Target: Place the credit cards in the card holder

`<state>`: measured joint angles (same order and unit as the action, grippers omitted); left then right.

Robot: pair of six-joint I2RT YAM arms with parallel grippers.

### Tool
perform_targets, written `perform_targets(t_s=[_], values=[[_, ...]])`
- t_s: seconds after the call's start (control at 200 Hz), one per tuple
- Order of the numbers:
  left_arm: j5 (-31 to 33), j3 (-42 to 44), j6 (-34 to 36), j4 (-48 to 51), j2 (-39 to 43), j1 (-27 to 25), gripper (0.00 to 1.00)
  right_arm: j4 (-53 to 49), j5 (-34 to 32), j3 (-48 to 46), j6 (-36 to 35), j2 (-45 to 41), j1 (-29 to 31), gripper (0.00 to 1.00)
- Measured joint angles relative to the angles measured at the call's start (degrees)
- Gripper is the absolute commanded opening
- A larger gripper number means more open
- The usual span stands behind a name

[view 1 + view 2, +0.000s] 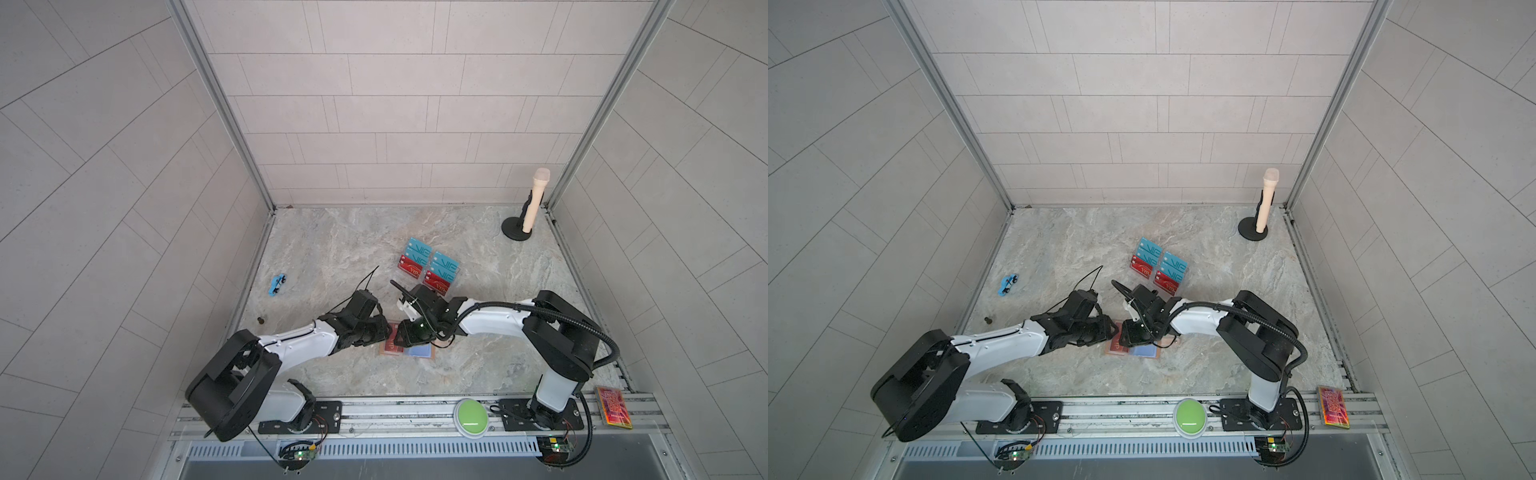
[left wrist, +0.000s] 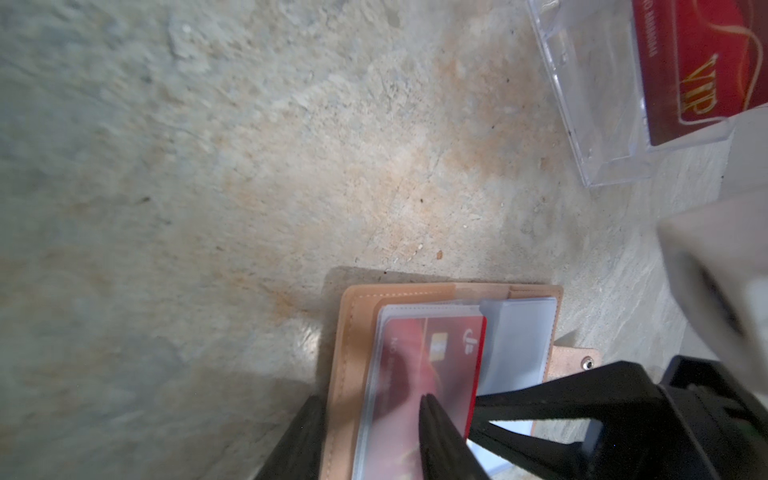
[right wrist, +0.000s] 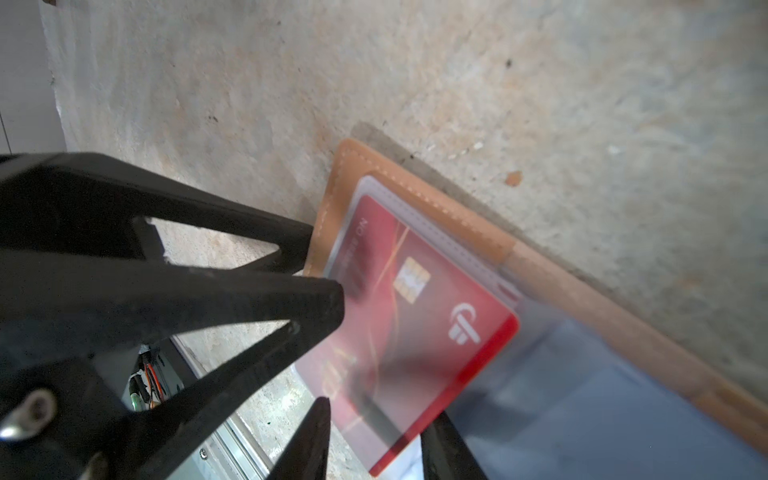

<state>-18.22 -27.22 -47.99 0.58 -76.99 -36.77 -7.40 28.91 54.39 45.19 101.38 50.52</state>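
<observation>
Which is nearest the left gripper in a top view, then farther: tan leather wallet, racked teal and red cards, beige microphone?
1. Tan leather card holder, under the left gripper.
2. Teal and red plastic cards, racked mid-table behind it.
3. Beige microphone on black base, far right corner.

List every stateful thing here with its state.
card holder, open, lying flat
red card, mostly in clear sleeve, one edge out
left gripper, jaws apart, one tip on the sleeve
right gripper, jaws apart at the card's exposed edge
acrylic stand, holding red and teal cards
</observation>
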Motion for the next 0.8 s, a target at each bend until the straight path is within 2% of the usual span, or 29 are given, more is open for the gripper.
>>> perform_targets(t_s=[0.315, 0.431, 0.596, 0.801], values=[[2.10, 1.84, -1.70, -0.02, 2.49, -0.76, 0.42, -1.14, -0.11, 1.49, -0.42, 0.94, 0.15, 0.40], [2.91, 1.42, -1.60, 0.85, 2.49, -0.92, 0.43, -1.79, -0.59, 1.49, -1.42, 0.68, 0.17, 0.45], [3.52, -0.09, -0.90, 3.91, 2.43, -0.90, 0.44, -6.12, -3.30, 0.39, -2.84, -3.52, 0.20, 0.48], [5.38, -3.56, 1.27, 9.79, 2.80, -0.57, 0.44, -10.75, -5.20, 0.00, -5.11, -8.98, -1.27, 0.45]])
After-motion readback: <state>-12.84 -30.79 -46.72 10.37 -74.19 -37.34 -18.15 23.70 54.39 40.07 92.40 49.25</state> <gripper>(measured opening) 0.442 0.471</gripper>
